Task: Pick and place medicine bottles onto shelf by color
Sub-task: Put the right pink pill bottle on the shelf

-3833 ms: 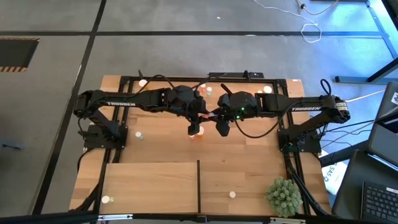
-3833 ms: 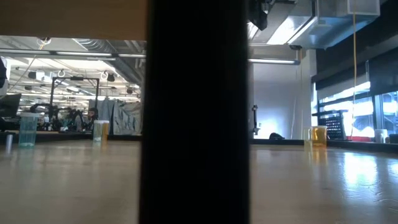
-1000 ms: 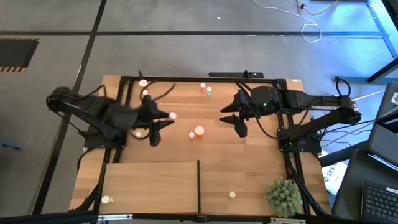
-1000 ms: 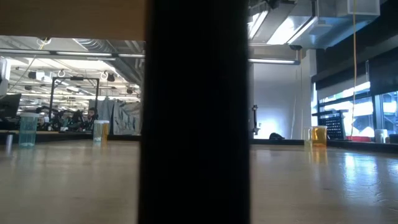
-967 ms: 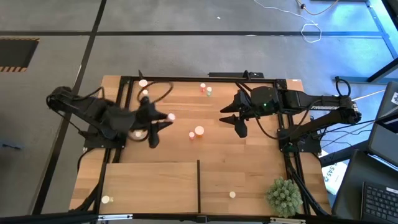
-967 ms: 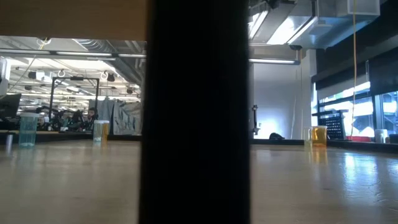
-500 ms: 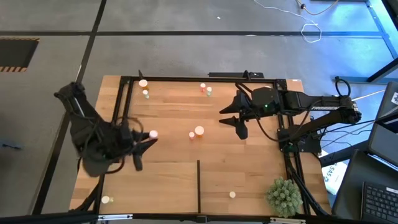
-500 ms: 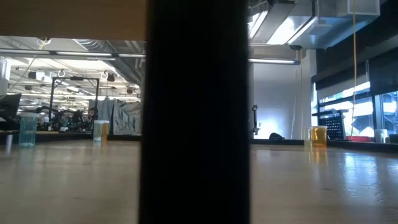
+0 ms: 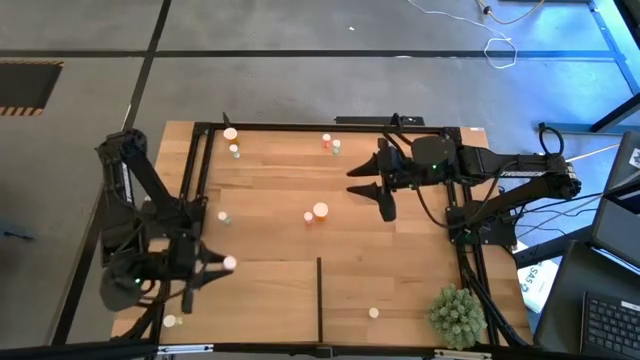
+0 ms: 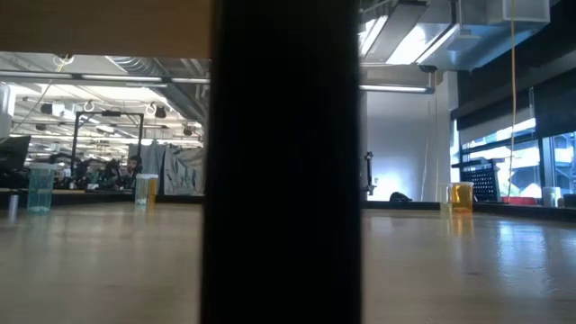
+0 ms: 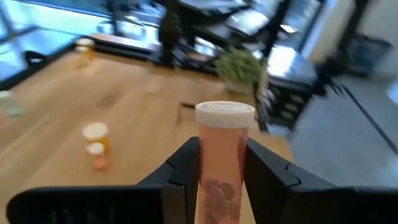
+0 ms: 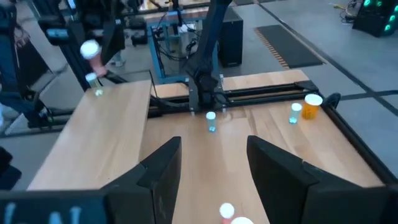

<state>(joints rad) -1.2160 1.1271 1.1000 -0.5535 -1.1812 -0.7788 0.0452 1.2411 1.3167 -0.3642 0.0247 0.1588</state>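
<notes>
Here the left gripper (image 9: 208,270) hangs over the left part of the shelf (image 9: 250,300), its fingers (image 11: 186,171) clamped on an orange bottle (image 11: 222,158) with a white cap, held upright — a small bottle (image 9: 170,321) stands on the shelf's left corner below it. The right gripper (image 9: 375,195) waits above the table just right of the middle, fingers apart and empty. Two bottles (image 9: 315,212) stand mid-table, and a green plant ball (image 9: 457,315) sits at the table's front right corner

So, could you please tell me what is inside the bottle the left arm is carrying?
The orange bottle, gripped in the left gripper, shows a few rounded tablets at its base. Its white cap hides the top.
</notes>
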